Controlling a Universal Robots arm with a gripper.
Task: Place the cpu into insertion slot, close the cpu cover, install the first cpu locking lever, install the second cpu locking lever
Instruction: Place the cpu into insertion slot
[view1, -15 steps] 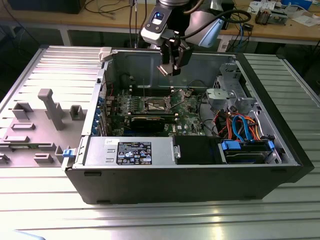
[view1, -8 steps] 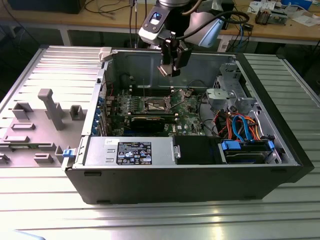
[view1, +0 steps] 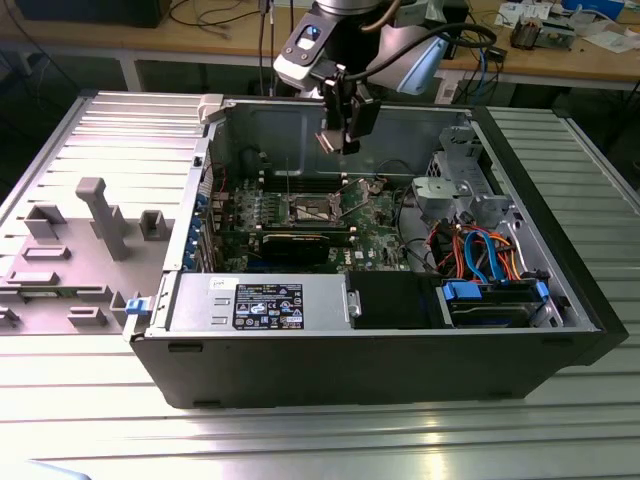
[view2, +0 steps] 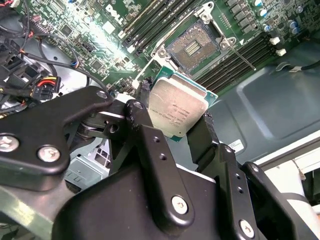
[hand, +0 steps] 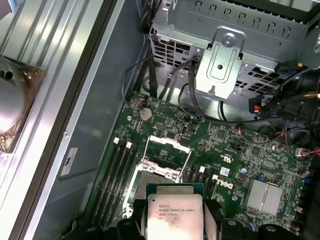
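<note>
Fingers (view2: 150, 142) of the claw (view2: 170, 114) hide two cpu (view2: 177, 102) edges.

Several lines of fine print cross the metal top of the cpu (hand: 175, 217), too small to read. A white logo (hand: 226, 186) is printed on the green circuit board (hand: 240, 150). A black label (view1: 268, 305) with small white print is stuck on the grey power supply (view1: 200, 300).

An open black computer case (view1: 400, 362) lies on a ribbed metal table (view1: 300, 440). Inside, a power supply (view1: 200, 300) sits near a blue-trimmed drive bay (view1: 492, 303) and coloured cables (view1: 480, 247). Grey fixtures (view1: 97, 210) stand at the exterior view's left.
</note>
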